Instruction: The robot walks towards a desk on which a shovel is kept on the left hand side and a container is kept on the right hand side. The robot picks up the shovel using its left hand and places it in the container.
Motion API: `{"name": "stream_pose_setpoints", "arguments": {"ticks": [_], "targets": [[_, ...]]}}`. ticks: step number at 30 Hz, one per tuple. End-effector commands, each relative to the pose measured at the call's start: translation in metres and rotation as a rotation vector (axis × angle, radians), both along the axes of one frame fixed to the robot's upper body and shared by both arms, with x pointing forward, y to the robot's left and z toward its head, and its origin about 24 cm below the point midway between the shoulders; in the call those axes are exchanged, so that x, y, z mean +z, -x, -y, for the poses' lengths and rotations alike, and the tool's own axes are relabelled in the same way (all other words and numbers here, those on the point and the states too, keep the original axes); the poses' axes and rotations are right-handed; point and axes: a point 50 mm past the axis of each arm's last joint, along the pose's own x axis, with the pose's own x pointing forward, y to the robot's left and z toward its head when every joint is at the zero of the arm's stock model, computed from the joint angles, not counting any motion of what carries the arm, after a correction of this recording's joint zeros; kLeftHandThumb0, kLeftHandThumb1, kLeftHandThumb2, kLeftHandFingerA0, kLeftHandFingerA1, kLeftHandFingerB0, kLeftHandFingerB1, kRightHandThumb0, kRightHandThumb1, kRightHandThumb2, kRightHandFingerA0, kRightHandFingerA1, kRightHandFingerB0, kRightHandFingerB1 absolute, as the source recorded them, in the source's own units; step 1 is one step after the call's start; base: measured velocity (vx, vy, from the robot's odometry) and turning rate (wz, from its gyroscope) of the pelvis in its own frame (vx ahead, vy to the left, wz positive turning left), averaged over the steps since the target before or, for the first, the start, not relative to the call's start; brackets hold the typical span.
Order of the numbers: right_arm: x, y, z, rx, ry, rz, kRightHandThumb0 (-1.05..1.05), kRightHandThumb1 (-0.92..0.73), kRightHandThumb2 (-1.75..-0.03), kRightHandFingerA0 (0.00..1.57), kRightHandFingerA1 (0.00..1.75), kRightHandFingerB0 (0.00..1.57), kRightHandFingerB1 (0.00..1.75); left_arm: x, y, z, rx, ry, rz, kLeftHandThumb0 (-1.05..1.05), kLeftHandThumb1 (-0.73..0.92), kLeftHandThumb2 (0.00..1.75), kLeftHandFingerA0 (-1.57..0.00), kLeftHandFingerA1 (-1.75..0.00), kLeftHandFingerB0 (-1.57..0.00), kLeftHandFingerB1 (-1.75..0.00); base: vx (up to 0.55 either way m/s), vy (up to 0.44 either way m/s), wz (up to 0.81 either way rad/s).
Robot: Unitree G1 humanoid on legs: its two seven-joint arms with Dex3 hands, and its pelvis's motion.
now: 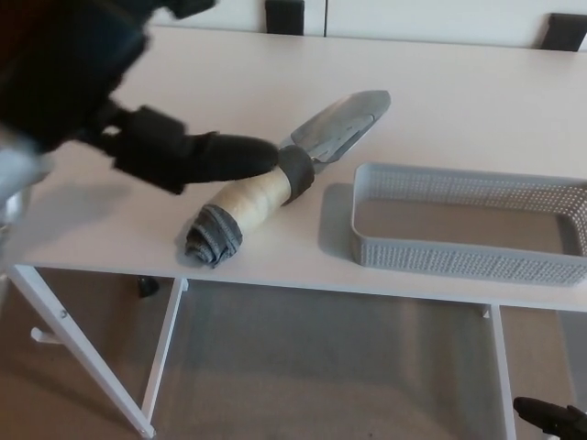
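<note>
The shovel (261, 192) lies diagonally on the white desk (477, 101), its grey metal blade (344, 124) pointing to the far right and its cream, cloth-wrapped handle towards the near edge. My left hand (119, 110), large and blurred, hovers at the upper left, open. One thick finger (215, 156) reaches over the upper part of the handle, and the hand holds nothing. The grey perforated container (459, 261) stands to the right of the shovel with nothing in it. Only a dark sliver of my right hand (550, 417) shows at the bottom right, below the desk.
Two dark chair backs (284, 16) (561, 32) stand at the desk's far edge. White desk legs (83, 353) slant down to the carpeted floor at the lower left. The desk's near edge runs just below the handle end and the container.
</note>
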Motion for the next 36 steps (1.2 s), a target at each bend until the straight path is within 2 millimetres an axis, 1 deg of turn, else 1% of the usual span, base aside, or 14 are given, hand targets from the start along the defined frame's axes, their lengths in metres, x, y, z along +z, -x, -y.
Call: {"name": "stream_pose_setpoints", "arguments": {"ticks": [1,8,13,19,21,24,25,26,28,30,31,32,33,36], "targets": [[0.01,-0.007,0.009,0.004,0.075,0.027,-0.39,-0.49,-0.72,0.59,0.53,0.4,0.47,-0.029,-0.051,0.03,0.359,-0.35,-0.173,-0.69,0.43,0.73,-0.1,-0.4,-0.07,-0.32,0.0,0.0,0.0],[0.012,-0.005,0.007,0.006,0.068,0.026,-0.38,-0.49,-0.72,0.59,0.53,0.41,0.47,-0.065,-0.064,0.04,0.433,-0.473,-0.296,-0.69,0.41,0.8,-0.01,-0.12,-0.06,-0.14,0.0,0.0,0.0],[0.013,-0.007,0.008,0.001,0.065,0.027,-0.37,-0.49,-0.71,0.6,0.53,0.4,0.46,-0.085,-0.069,0.043,0.504,-0.487,-0.329,-0.68,0.42,0.78,0.0,-0.09,-0.07,-0.13,0.0,0.0,0.0],[0.012,-0.004,0.005,0.016,0.071,0.024,-0.37,-0.49,-0.71,0.57,0.53,0.4,0.47,-0.108,-0.065,0.047,0.604,-0.473,-0.389,-0.54,0.35,0.73,-0.01,-0.24,-0.04,-0.21,0.0,0.0,0.0],[0.011,-0.004,0.005,0.012,0.072,0.014,-0.3,-0.59,-0.58,0.62,0.44,0.44,0.38,-0.114,-0.06,0.049,0.627,-0.458,-0.384,-0.53,0.34,0.73,-0.01,-0.25,-0.04,-0.22,0.0,0.0,0.0],[0.009,0.001,0.004,0.024,0.088,0.012,-0.38,-0.49,-0.71,0.59,0.53,0.41,0.47,-0.123,-0.05,0.053,0.648,-0.428,-0.387,-0.38,0.3,0.71,0.0,-0.29,0.0,-0.28,0.0,0.0,0.0],[0.009,0.001,0.004,0.02,0.089,0.01,-0.37,-0.49,-0.71,0.59,0.53,0.42,0.47,-0.126,-0.048,0.053,0.653,-0.435,-0.377,-0.32,0.45,0.55,-0.03,-0.24,-0.03,-0.22,0.0,0.0,0.0],[0.009,0.002,0.004,0.019,0.088,0.009,-0.36,-0.5,-0.71,0.59,0.53,0.42,0.47,-0.127,-0.047,0.053,0.654,-0.435,-0.377,-0.34,0.39,0.66,-0.03,-0.2,-0.03,-0.19,0.0,0.0,0.0],[0.008,0.001,0.004,0.024,0.1,0.013,-0.37,-0.49,-0.71,0.58,0.53,0.41,0.47,-0.133,-0.046,0.052,0.661,-0.43,-0.383,-0.29,0.39,0.67,-0.02,-0.2,-0.01,-0.19,0.0,0.0,0.0],[0.009,0.001,0.003,0.026,0.101,0.005,-0.39,-0.49,-0.71,0.58,0.53,0.41,0.47,-0.135,-0.047,0.051,0.679,-0.429,-0.399,-0.26,0.39,0.67,-0.02,-0.19,-0.01,-0.18,0.0,0.0,0.0],[0.009,0.001,0.002,0.015,0.089,0.005,-0.37,-0.49,-0.7,0.58,0.53,0.41,0.47,-0.135,-0.047,0.05,0.683,-0.436,-0.393,-0.25,0.46,0.55,0.0,-0.23,0.0,-0.21,0.0,0.0,0.0],[0.009,0.001,0.002,0.014,0.084,0.001,-0.28,-0.59,-0.58,0.62,0.44,0.45,0.38,-0.135,-0.047,0.05,0.689,-0.43,-0.394,-0.27,0.38,0.69,-0.01,-0.22,0.0,-0.21,0.0,0.0,0.0],[0.01,0.001,0.003,0.014,0.086,0.0,-0.36,-0.49,-0.7,0.58,0.52,0.41,0.46,-0.135,-0.047,0.05,0.696,-0.423,-0.392,-0.24,0.47,0.54,0.0,-0.25,0.0,-0.24,0.0,0.0,0.0],[0.01,0.001,0.002,0.025,0.092,0.001,-0.36,-0.5,-0.71,0.58,0.52,0.42,0.46,-0.136,-0.047,0.048,0.725,-0.44,-0.35,-0.26,0.42,0.64,-0.06,-0.23,-0.05,-0.19,0.0,0.0,0.0]]}}
